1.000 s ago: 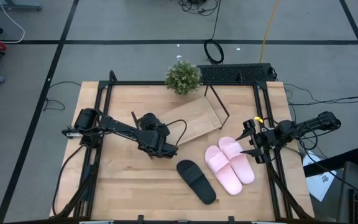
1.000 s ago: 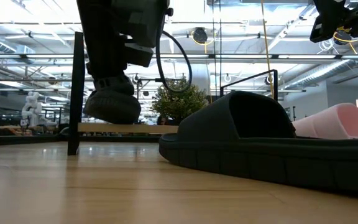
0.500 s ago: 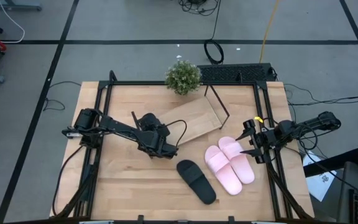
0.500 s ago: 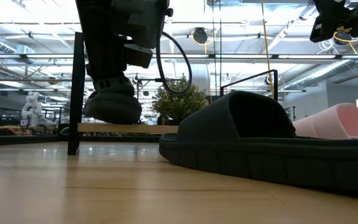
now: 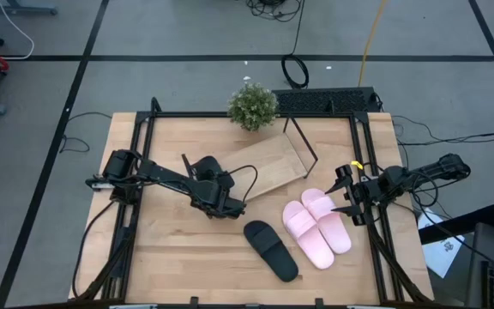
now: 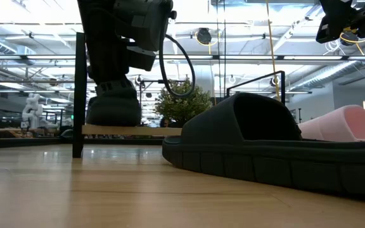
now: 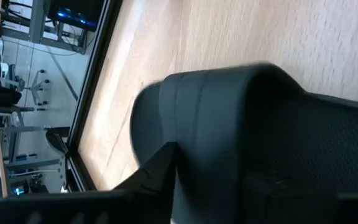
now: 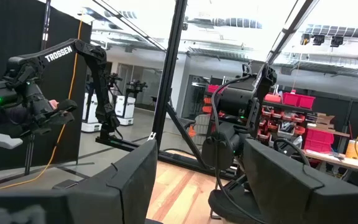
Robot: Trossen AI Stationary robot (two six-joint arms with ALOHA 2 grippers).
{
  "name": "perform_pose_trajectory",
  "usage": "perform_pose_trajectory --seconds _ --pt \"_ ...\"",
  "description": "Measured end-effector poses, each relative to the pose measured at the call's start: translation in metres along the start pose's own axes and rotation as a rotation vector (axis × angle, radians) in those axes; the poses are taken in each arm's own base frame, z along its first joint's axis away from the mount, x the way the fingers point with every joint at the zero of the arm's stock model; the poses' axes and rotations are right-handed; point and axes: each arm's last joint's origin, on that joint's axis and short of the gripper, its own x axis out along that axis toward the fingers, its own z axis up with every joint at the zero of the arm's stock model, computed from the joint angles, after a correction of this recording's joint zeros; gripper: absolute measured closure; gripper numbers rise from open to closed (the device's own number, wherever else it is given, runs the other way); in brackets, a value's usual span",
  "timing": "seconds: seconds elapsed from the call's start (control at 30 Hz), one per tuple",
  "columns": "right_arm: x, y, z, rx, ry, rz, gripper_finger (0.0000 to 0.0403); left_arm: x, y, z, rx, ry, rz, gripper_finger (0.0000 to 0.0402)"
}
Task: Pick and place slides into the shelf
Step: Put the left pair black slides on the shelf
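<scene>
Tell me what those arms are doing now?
Left claw opening to let go of a black slide, low at the shelf. Right claw open, waiting beside the pink pair. Other black slide on table.

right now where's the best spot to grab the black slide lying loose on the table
Grip the wide strap of the black slide, coming straight down from above. It lies flat, sole down, angled across the table, and the strap arches up over the footbed as its highest part, leaving an open tunnel for one finger to slip under. The pink slides sit close on one side, so approach from the other.
</scene>
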Motion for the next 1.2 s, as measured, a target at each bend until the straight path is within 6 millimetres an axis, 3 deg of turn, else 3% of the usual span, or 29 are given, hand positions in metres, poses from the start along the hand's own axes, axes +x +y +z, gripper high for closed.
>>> perform_pose_trajectory --seconds 0.33,1.2 --pt "0.0000 0.0000 0.0000 0.000 0.000 0.000 0.0177 -0.0001 -0.0002 -0.0002 0.002 0.000 0.000 0.0229" --pt "0.0000 0.0000 0.0000 0.000 0.000 0.000 0.0177 -0.0074 0.0041 0.0036 -0.090 0.023 -0.014 0.0227"
